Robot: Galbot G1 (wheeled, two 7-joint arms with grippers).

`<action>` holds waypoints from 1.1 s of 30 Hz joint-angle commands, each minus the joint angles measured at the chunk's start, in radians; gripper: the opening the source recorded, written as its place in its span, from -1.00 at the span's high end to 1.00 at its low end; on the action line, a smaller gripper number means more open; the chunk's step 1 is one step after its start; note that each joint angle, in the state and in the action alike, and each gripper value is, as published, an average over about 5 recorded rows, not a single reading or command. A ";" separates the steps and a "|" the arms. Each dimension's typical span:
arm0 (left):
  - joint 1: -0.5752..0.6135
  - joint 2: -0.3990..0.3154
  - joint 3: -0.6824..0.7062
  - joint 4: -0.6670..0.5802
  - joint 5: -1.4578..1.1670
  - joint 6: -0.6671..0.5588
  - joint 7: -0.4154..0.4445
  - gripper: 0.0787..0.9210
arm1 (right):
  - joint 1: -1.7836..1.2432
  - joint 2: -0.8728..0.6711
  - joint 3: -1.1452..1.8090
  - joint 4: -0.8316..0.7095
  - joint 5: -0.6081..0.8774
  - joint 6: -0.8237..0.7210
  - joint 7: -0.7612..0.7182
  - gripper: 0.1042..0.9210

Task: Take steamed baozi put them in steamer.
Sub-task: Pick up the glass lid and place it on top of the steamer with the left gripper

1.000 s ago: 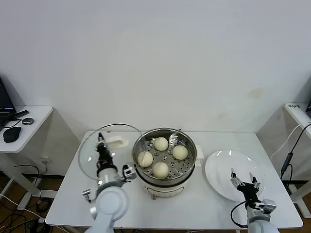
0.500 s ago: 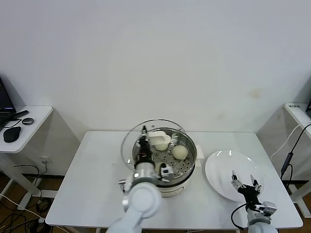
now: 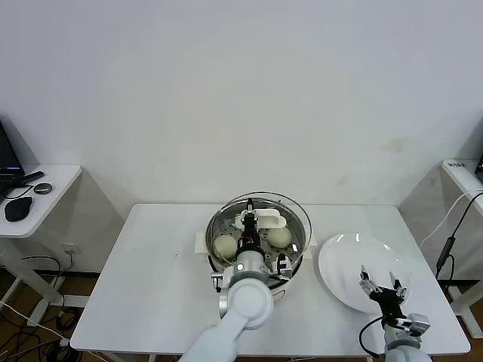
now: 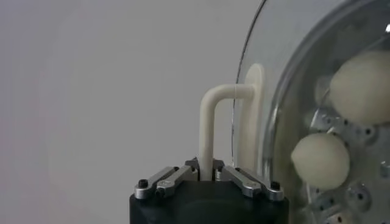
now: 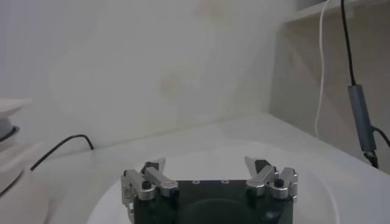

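- With the baozi (image 3: pixel 223 245) lying in the steamer (image 3: pixel 260 240), the left gripper (image 4: pixel 206 176) holds the glass lid (image 3: pixel 260 226) over the pot, its jaws closed on the lid handle (image 4: pixel 213 128).
- Through the glass the head view shows two buns plainly; the left wrist view likewise shows two on the perforated tray (image 4: pixel 347 195). The arm and handle screen the rest of the tray, so the full count cannot be confirmed.
- The lid appears roughly centred on the pot. Whether it is seated on the rim or hovers just above it cannot be determined.
- Gripping by the handle keeps the jaws clear of the glass and the lid under control for lowering; loading judged complete, covering in hand.
- The right gripper (image 3: pixel 383 284) is parked over the near part of the plate (image 3: pixel 343 264), jaws spread apart and holding nothing. No buns are visible on the plate.
- Steamer and plate stand side by side on a white table (image 3: pixel 136 294).
- A plain white wall backs the table. A side desk (image 3: pixel 45 192) at the robot's left carries a mouse (image 3: pixel 16 209); a cable (image 3: pixel 453 234) hangs at the right.
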 commanded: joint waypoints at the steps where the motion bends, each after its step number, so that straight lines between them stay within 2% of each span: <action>1: -0.030 -0.013 0.007 0.098 0.032 0.001 -0.014 0.77 | -0.001 -0.002 0.002 0.002 0.000 0.001 -0.001 -0.76; 33: 0.040 -0.013 -0.035 0.024 0.017 0.001 -0.009 0.77 | 0.000 0.014 -0.013 -0.006 -0.021 0.011 -0.006 -0.76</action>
